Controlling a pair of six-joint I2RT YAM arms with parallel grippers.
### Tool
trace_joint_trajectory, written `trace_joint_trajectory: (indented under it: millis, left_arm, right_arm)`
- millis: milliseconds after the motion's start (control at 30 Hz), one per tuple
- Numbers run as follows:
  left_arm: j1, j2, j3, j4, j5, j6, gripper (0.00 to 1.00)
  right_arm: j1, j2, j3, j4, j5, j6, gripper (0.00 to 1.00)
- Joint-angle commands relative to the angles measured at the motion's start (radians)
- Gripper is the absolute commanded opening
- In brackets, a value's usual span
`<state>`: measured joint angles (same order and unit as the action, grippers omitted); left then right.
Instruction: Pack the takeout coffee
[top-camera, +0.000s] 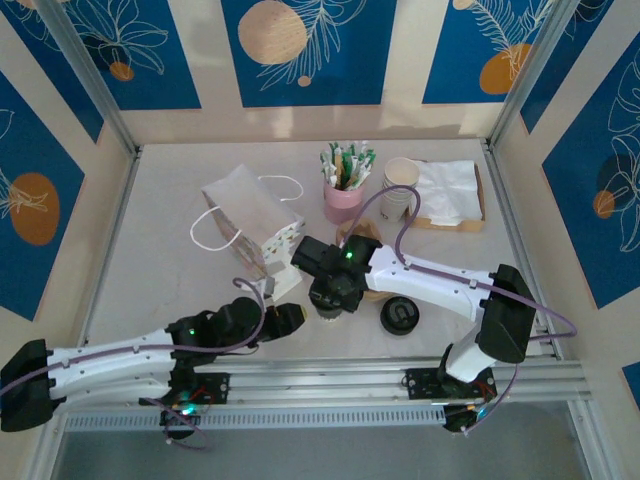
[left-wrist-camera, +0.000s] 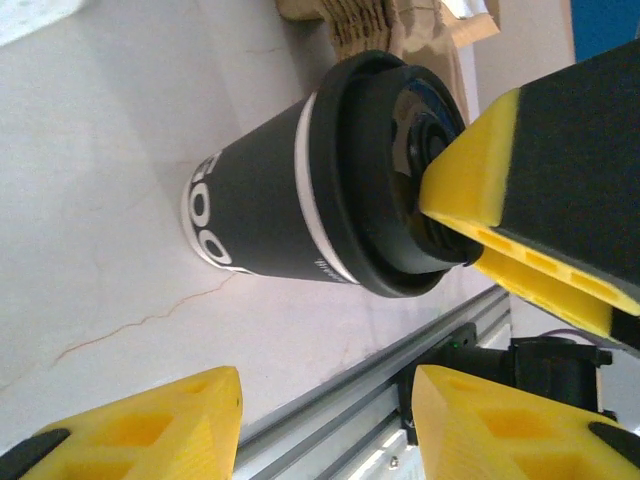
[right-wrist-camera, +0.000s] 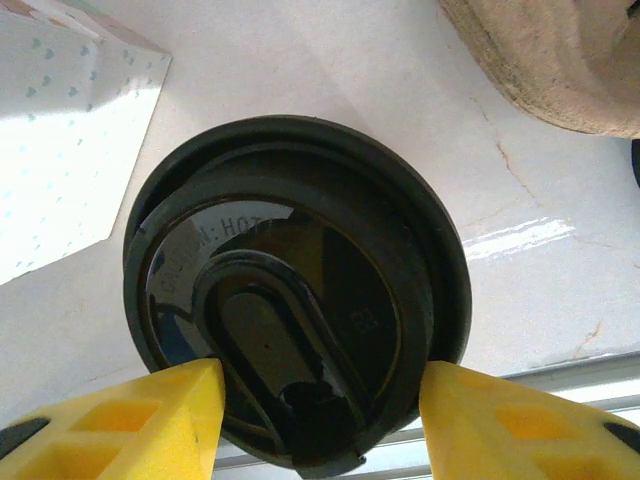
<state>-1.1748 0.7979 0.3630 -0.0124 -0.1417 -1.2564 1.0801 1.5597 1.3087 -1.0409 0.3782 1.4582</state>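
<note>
Takeout coffee stands upright on the white table, close to the near edge where the aluminium rail runs. It is a dark cup with white lettering, a pale band under the rim and a black lid on top.

The right gripper comes down on it from above. Its two yellow fingers are about half apart, one on each side of the lid, and they seem to touch the rim on both sides. It therefore looks like a grip on the lid only, not on the cup body.

The left gripper is moving low beside the cup. Its fingers are spread and there is nothing between them.

Just behind the cup lies the brown moulded-pulp cup tray. The white paper bag is near on the left, and a stack of black lids is near on the right.

The main danger is probably the lid. In the right wrist view it looks a little uneven on the cup, although this is hard to confirm. If the arm lifts by the rim, the lid may come off and the cup may drop or tip. A sideways push from one finger could also tilt the cup toward the rail. The two grippers are near each other, so a careless move may knock them together.
</note>
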Motion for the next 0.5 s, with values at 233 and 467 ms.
trace_joint_trajectory:
  millis: [233, 467]
  left_arm:
    - [-0.006, -0.028, 0.076, -0.221, -0.059, 0.054, 0.49]
    - [-0.006, -0.022, 0.203, -0.405, -0.109, 0.153, 0.49]
  right_arm:
    - [0.001, -0.045, 0.023, -0.025, 0.028, -0.011, 0.6]
    - [0.005, -0.105, 0.023, 0.0, 0.043, -0.126, 0.65]
